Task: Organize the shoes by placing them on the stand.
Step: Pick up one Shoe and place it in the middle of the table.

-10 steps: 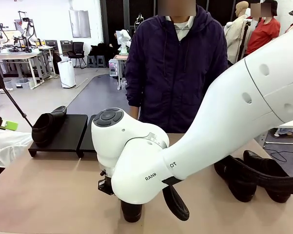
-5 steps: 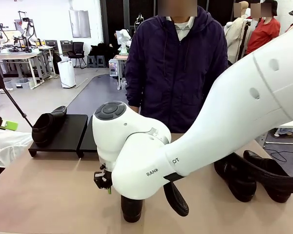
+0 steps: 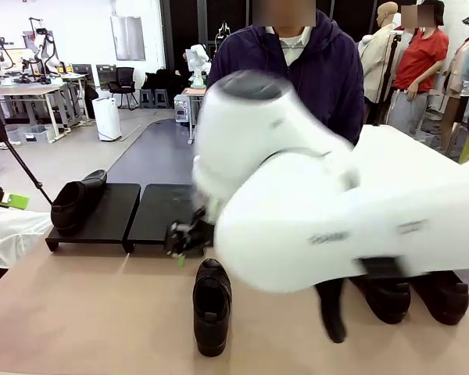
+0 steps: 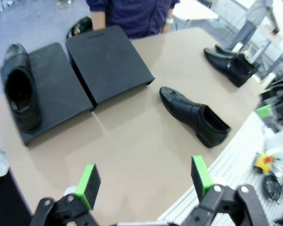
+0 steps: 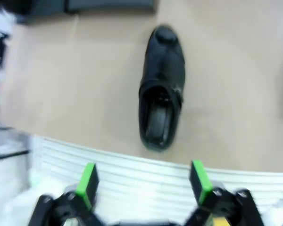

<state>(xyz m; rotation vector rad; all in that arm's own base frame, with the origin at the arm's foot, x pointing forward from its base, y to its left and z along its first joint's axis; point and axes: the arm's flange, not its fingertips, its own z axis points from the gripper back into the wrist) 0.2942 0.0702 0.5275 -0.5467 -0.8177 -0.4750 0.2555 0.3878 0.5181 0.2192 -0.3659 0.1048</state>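
A lone shoe point(image 5: 161, 89) was seen lying flat on the tabletop point(image 3: 78, 312), near the robot's edge and in front of the stand point(image 4: 108, 61). Its toe was turned toward the stand, and it was touched by nothing. It was judged to lie there because that spot could be reached easily from either side.

The stand was made of two flat black halves, set side by side at the far left of the tabletop. One shoe on the stand point(image 3: 76, 201) was seen on the left half, close to its outer edge, so that room was kept for the others. The right half was bare. Two more shoes point(image 4: 231, 68) were seen close together at the right end, well apart from the stand. So one of four was judged done, and three were left.

The right pincer point(image 5: 142, 181) was seen above the lone shoe, its green pads point(image 5: 87, 181) spread wide with nothing between them. In the front view the right arm was badly blurred.

The left pincer point(image 4: 144, 181) was held high over the near edge, spread wide and empty too. It was judged to be kept up there to be out of the way, yet ready.

A person point(image 3: 336, 74) in a dark jacket was seen at the far side.
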